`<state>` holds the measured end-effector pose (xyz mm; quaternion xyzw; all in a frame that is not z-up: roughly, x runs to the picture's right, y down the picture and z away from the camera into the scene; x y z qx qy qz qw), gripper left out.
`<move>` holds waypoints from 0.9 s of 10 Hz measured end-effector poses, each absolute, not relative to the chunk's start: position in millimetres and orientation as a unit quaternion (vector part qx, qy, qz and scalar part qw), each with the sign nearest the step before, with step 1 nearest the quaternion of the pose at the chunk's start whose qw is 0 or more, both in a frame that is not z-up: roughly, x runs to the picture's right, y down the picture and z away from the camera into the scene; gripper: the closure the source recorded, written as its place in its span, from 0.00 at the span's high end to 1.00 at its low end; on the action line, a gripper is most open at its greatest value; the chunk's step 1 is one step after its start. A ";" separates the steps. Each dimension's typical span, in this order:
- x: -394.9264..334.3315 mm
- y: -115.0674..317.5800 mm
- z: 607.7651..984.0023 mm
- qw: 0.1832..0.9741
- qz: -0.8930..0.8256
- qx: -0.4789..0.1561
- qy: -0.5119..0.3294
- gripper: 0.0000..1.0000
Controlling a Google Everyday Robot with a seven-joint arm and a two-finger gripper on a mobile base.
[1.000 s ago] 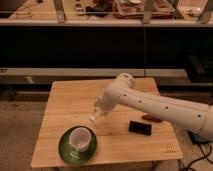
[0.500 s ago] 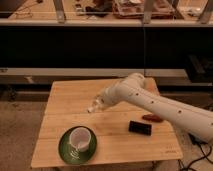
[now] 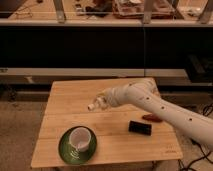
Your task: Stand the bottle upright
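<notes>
A clear bottle [image 3: 94, 105] lies tilted, cap end low, pinched in the gripper [image 3: 103, 101] over the wooden table [image 3: 65, 100]. The white arm [image 3: 165, 107] has swung its elbow rightward. A white cup [image 3: 81, 138] on a green plate [image 3: 65, 150] sits in front of the gripper, to its left. A black box [image 3: 139, 127] lies to its right.

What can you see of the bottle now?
The bottle looks small and clear, with a pale cap end pointing left in view. It lies near horizontal, not upright, at the claw on the tip of the arm, over the middle of the wooden table. Whether it rests on the wood is unclear.
</notes>
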<state>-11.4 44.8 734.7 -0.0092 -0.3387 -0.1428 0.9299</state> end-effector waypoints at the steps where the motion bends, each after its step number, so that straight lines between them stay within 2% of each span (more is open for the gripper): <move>1: -10.3 44.6 732.7 0.927 -0.121 -0.006 -0.356 0.15; 6: -6.1 52.6 730.4 0.892 0.005 -0.017 -0.451 0.15; 9: 3.2 54.9 735.4 0.874 0.067 -0.025 -0.481 0.15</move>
